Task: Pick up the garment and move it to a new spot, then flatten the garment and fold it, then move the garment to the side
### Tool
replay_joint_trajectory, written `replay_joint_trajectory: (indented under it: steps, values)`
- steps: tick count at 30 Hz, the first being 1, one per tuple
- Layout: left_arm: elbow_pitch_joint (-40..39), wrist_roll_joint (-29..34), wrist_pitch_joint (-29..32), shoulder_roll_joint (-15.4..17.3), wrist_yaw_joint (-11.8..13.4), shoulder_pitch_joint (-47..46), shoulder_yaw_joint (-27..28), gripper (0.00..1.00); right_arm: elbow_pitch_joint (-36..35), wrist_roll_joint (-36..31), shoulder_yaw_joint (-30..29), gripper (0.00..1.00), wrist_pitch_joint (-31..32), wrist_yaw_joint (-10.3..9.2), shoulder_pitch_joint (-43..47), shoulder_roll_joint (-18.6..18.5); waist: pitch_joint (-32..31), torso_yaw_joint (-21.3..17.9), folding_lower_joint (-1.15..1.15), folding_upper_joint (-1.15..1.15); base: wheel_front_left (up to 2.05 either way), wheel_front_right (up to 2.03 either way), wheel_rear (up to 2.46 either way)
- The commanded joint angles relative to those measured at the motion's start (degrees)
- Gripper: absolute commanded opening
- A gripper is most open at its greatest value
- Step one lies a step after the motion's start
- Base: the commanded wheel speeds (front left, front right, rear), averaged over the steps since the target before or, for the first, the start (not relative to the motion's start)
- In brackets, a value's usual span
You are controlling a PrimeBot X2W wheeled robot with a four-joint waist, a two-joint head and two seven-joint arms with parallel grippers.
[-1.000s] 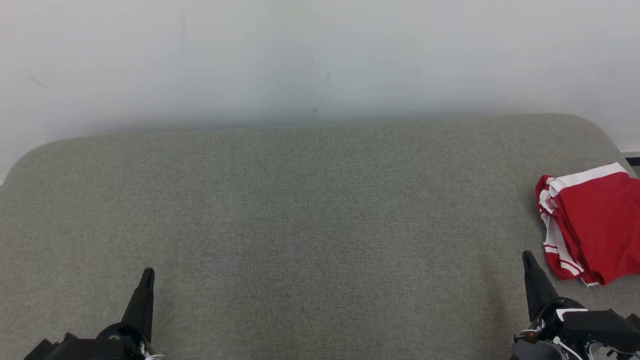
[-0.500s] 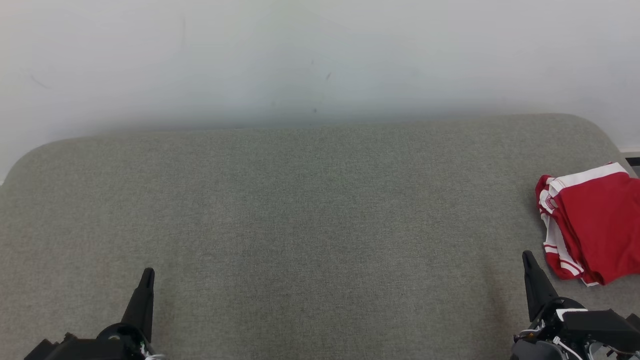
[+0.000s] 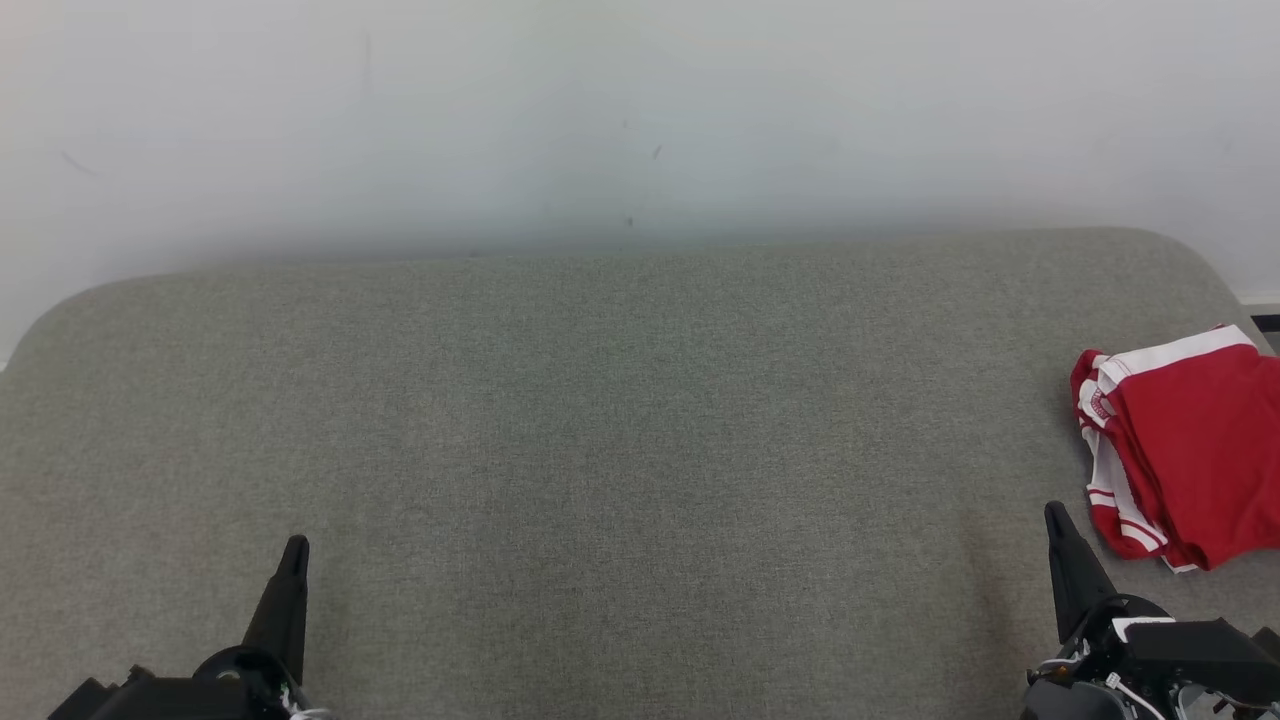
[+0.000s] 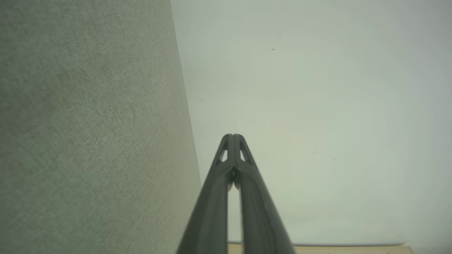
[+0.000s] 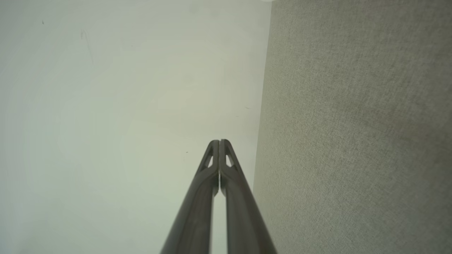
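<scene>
Nothing has moved since the earlier frames: both grippers, the garment and the camera stay exactly where they were one second ago.

The left gripper (image 3: 294, 548) is at the lower left of the head view, above the grey fabric surface (image 3: 640, 420), and it points away from the robot. In the left wrist view its two dark fingers (image 4: 215, 197) are pressed together at the tips, with only a thin slit lower down, and they hold nothing. The right gripper (image 3: 1052, 512) is at the lower right in the same posture. In the right wrist view its fingers (image 5: 197, 204) also meet at the tips and are empty. Neither gripper touches the fabric under it.

The garment (image 3: 1195, 450), red with white stripes, lies folded into a compact packet at the far right side of the surface, and the edge of the head view cuts it partly. Its lower left corner is near the tip of the right gripper, a little down and to the right of it, but apart from it. Only plain fabric lies between the two.

Behind the surface stands a pale wall (image 3: 640, 120) with a few small dark marks.
</scene>
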Motion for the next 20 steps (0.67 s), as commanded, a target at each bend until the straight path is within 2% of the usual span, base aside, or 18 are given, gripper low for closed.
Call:
replay_joint_trajectory:
  steps: [1,20]
  values:
    - [0.08,-0.26,0.17,0.28,-0.09,-0.64,0.18,0.00,-0.12,0.09,-0.10,0.00,0.17,-0.12,-0.38,0.13,0.00,0.00,0.00,0.00,0.00,0.00,0.00]
    - [0.08,-0.26,0.17,0.28,-0.09,-0.64,0.17,0.00,-0.13,0.09,-0.10,0.00,0.17,-0.12,-0.38,0.13,0.00,0.00,0.00,0.00,0.00,0.00,0.00]
